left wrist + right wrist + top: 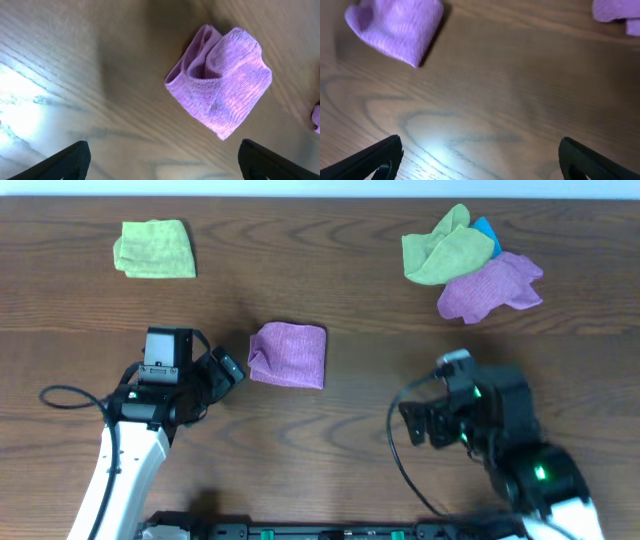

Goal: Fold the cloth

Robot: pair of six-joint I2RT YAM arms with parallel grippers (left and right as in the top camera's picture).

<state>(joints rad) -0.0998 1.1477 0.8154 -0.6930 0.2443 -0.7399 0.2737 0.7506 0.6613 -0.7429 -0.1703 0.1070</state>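
I log the cloth (288,354) lying as a compact folded square mid-tabletop (330,270), just beside my left end effector (226,370), which is spread wide and empty like the right end effector (418,423) well apart, so I judge the fold essentially done.

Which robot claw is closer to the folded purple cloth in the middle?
Left. The left gripper sits open just beside the cloth, not touching it; the right gripper is open too, well off on the cloth's other side.
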